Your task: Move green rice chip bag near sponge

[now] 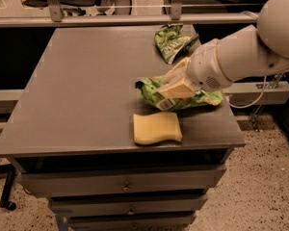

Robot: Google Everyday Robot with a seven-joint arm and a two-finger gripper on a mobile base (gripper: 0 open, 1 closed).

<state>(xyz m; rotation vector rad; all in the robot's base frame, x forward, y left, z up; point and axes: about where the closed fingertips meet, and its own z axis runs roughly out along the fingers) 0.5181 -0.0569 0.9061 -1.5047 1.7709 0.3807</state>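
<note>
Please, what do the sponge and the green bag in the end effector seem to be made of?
The sponge: soft foam, it seems, matte pale yellow, with thick wavy-cut sides. The green bag: probably thin plastic film, slightly glossy; it creases under the end effector, which grips it just behind the sponge.

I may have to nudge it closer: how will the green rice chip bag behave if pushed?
The green rice chip bag, clamped in the gripper just behind the sponge, looks creased and sagging: probably floppy and light. Pushed, the soft film would likely crumple or slide, not roll.
</note>
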